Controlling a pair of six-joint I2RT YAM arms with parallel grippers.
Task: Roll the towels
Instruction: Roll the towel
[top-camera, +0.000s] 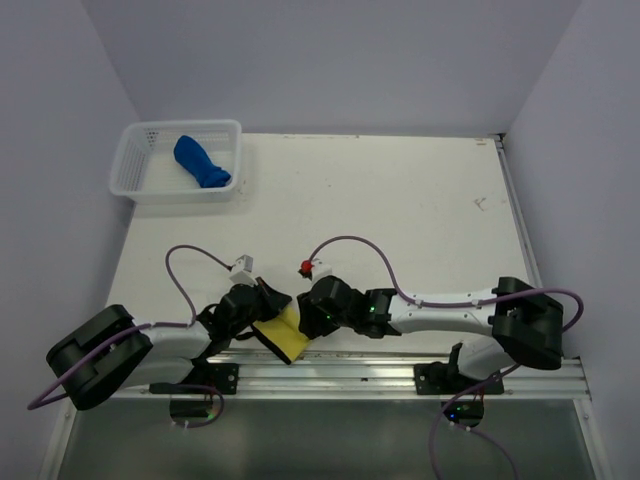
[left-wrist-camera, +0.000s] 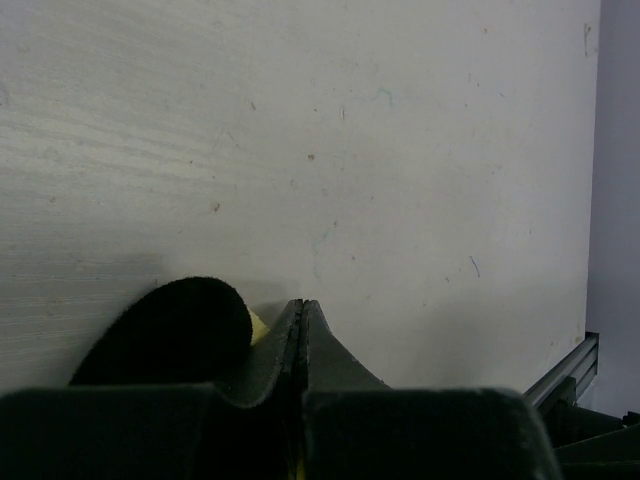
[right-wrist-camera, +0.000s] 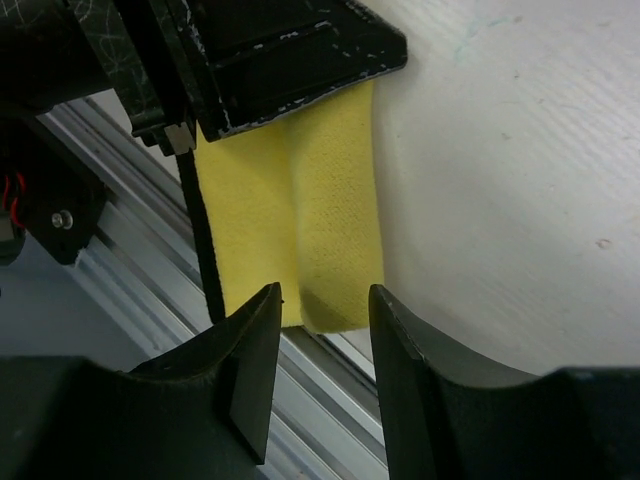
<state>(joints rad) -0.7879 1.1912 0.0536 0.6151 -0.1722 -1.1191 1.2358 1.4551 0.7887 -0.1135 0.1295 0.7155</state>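
The yellow towel (top-camera: 283, 335), folded into a narrow strip with a black edge, lies at the table's front edge and overhangs the rail. My left gripper (top-camera: 265, 308) is shut on its far end; in the left wrist view a yellow sliver shows between the closed jaws (left-wrist-camera: 303, 305), with the towel's black backing (left-wrist-camera: 170, 330) bulging beside them. My right gripper (right-wrist-camera: 325, 292) stands open, one finger on each side of the yellow towel's (right-wrist-camera: 300, 220) near end, apart from it. The blue towel (top-camera: 203, 163) lies rolled in the basket.
A white mesh basket (top-camera: 135, 170) stands at the table's back left corner. An aluminium rail (top-camera: 380, 370) runs along the front edge, right under the towel's end. Walls close in the left, right and back sides.
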